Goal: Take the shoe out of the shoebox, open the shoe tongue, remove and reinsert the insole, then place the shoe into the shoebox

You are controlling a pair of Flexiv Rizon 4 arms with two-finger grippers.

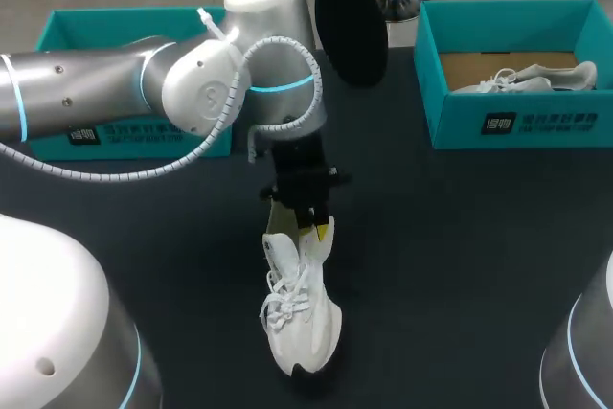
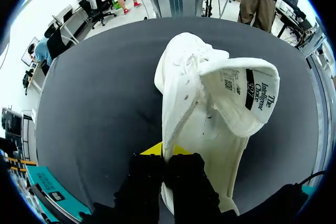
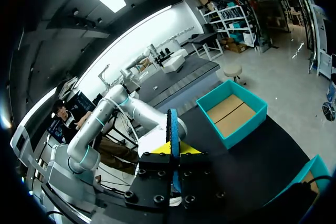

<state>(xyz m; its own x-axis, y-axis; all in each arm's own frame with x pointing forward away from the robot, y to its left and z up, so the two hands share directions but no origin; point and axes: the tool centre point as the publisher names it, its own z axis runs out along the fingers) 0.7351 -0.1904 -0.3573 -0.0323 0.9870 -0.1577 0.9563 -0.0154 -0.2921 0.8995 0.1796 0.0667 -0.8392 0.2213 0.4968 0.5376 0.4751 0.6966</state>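
A white shoe (image 1: 299,318) stands on the dark table with its toe toward the front edge. My left gripper (image 1: 313,224) is shut on the rim of the shoe's opening near the heel. In the left wrist view the gripper (image 2: 167,153) pinches the shoe's side wall (image 2: 181,103), and the tongue (image 2: 241,93) is folded open, its label showing. The black insole (image 1: 350,16) hangs high above the back of the table. My right gripper (image 3: 173,149) is shut on this insole (image 3: 172,127), seen edge-on between its yellow tips. The right gripper itself does not show in the head view.
A teal shoebox (image 1: 120,21) sits at the back left behind my left arm. A second teal shoebox (image 1: 517,122) at the back right holds another white shoe (image 1: 527,79). In the right wrist view a teal box (image 3: 231,111) with a brown floor lies below.
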